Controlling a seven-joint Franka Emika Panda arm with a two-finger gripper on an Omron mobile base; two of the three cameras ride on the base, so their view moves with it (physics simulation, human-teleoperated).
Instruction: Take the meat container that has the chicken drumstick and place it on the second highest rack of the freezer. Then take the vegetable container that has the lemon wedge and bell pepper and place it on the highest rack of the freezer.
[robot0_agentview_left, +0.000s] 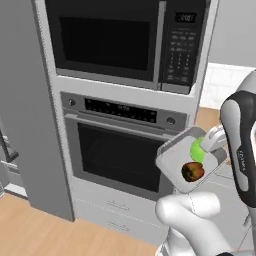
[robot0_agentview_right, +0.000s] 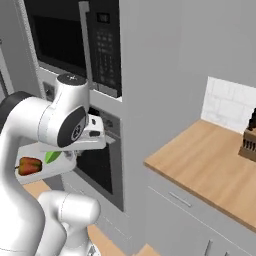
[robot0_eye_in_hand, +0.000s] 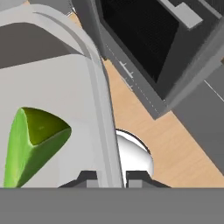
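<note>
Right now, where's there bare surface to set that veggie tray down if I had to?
The wooden counter on the right is bare from its front edge back to the white tiled wall; only a dark object sits at its far right. The wood floor before the oven is free. The tray itself holds the lemon wedge and bell pepper.

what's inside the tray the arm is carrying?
The vegetable container holds the lemon wedge and the bell pepper, lying apart. The gripper is clamped on its rim. The arm covers the far corner, so that part goes unseen.
</note>
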